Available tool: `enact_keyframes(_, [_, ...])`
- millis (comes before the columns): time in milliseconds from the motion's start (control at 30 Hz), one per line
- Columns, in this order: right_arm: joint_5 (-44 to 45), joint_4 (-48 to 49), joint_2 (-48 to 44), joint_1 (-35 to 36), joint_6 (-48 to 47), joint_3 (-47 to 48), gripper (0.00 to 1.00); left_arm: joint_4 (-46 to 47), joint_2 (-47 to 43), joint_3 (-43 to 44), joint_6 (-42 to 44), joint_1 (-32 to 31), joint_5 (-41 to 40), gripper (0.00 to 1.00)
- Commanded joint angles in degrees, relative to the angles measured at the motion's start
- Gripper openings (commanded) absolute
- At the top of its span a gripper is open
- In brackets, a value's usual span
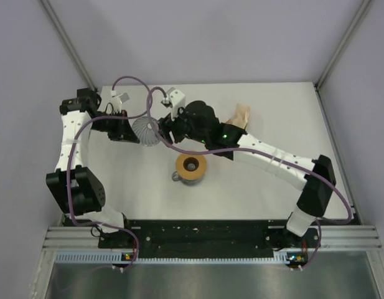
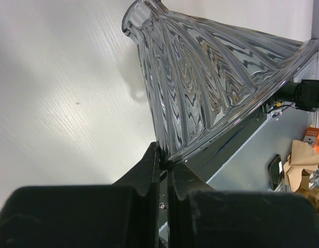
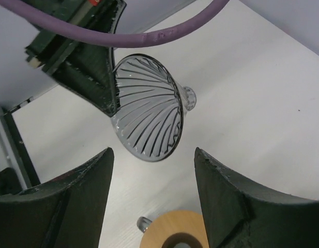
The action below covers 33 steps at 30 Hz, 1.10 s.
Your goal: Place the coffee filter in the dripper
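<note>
Dripper point(image 2: 211, 88) rim pinched by left fingers point(image 2: 143, 178); right fingers point(image 3: 226, 201) spread apart.

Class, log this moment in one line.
left claw: shut on dripper rim | right claw: open, empty | filter: on table

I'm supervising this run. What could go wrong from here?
The left gripper pinches only the thin rim of the glass dripper, holding it sideways; it could pivot or slip. The right gripper is open and empty, with the coffee filter beyond its arm; reaching back might knock the dripper.
</note>
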Motion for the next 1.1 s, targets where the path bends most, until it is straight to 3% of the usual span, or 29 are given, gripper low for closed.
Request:
enact_keyframes(0, [8.78, 1.61, 7.59, 1.92, 0.02, 6.58, 0.64, -9.51, -2.91, 0.41, 1.18, -0.43, 5.29, 0.0])
enact_keyframes(100, [9.94, 0.82, 11.11, 1.92, -0.95, 8.87, 0.61, -9.86, -3.09, 0.14, 1.89, -0.96, 5.02, 0.0])
enact_keyframes(167, [9.41, -0.58, 13.13, 1.92, -1.12, 11.07, 0.52, -10.65, -3.0, -0.12, 2.77, -1.05, 5.46, 0.0])
enact_keyframes(300, [10.37, -1.29, 13.93, 1.92, -1.21, 12.83, 0.06, -11.8, -2.91, -0.56, 4.26, -1.14, 5.02, 0.0])
enact_keyframes(333, [10.9, -1.29, 13.93, 1.83, -1.39, 12.83, 0.0, -11.89, -2.91, -0.65, 4.61, -1.22, 4.93, 0.0])
enact_keyframes(433, [11.34, -1.64, 13.67, 1.39, -1.83, 12.83, 0.0, -12.15, -3.44, -0.65, 5.84, -1.4, 4.67, 0.0])
enact_keyframes(467, [10.65, -1.91, 13.58, 0.78, -1.57, 12.75, 0.0, -12.15, -3.53, -0.65, 6.37, -1.4, 4.23, 0.05])
enact_keyframes(567, [7.49, -3.75, 12.71, -0.8, -0.6, 12.74, 0.0, -12.24, -3.7, -0.21, 7.07, -1.49, 2.65, 0.42])
enact_keyframes(633, [4.94, -7.08, 11.92, -1.77, -0.25, 13.44, 0.0, -12.76, -3.7, 1.1, 7.69, -1.4, 1.51, 0.58])
enact_keyframes(767, [-4.11, -20.59, 11.47, -4.05, 1.07, 19.06, 0.0, -11.55, -4.05, 4.79, 6.04, -1.31, -0.77, 0.62])
enact_keyframes(900, [-8.25, -34.92, 11.12, -4.85, 1.34, 23.64, 0.0, -3.12, -5.98, 5.33, -0.55, -1.31, -5.34, 0.62])
enact_keyframes(1067, [-14.49, -44.69, 10.15, -6.43, 2.65, 22.86, 0.0, 4.19, -8.01, 4.62, -4.96, -1.4, -7.02, 0.62])
